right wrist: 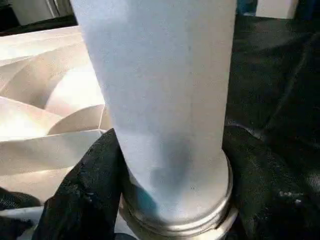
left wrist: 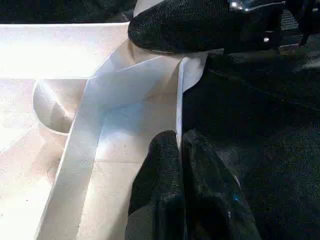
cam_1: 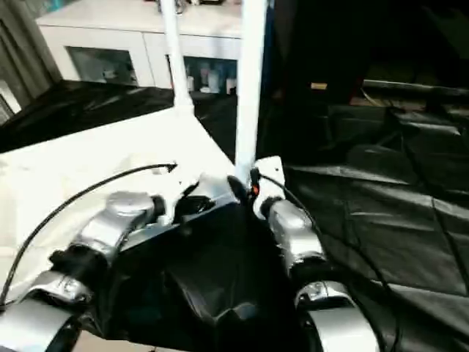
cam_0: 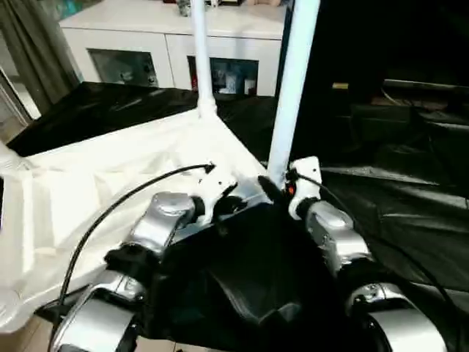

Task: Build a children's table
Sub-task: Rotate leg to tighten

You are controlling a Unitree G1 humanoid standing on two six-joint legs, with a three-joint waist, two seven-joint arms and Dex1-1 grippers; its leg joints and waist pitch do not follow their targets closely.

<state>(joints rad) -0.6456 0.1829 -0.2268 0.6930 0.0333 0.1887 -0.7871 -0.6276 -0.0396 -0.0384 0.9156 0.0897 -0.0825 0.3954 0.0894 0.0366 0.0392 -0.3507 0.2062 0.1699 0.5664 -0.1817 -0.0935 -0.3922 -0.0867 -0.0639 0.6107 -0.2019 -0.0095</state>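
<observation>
Three white legs stand upright from the children's table top (cam_0: 110,183), which lies upside down on the black-draped work table (cam_0: 410,213) in front of me, its rimmed underside facing up. The near leg (cam_0: 293,88) rises from the corner closest to my right arm; the far leg (cam_0: 201,59) rises from the corner beyond it, toward the white cabinet (cam_0: 168,44); the third is at the left edge of my view.

My right gripper (right wrist: 172,180) is clamped around the base of the near leg, one black finger (right wrist: 85,190) pressed on each side of the tube just above its ringed foot. In the head views that gripper (cam_0: 282,187) sits right at the corner where the leg meets the top.

My left gripper (left wrist: 180,175) pinches the thin upright rim of the table top (left wrist: 125,85) between its two fingers, close to that same corner, and in its wrist view one finger of my right gripper (left wrist: 180,22) shows just beyond, touching the rim's rounded lobe. My left gripper (cam_0: 220,194) lies just beside the right one, both silver forearms converging on the corner.

A black cable (cam_0: 117,209) arcs over my left forearm, above the white top.
</observation>
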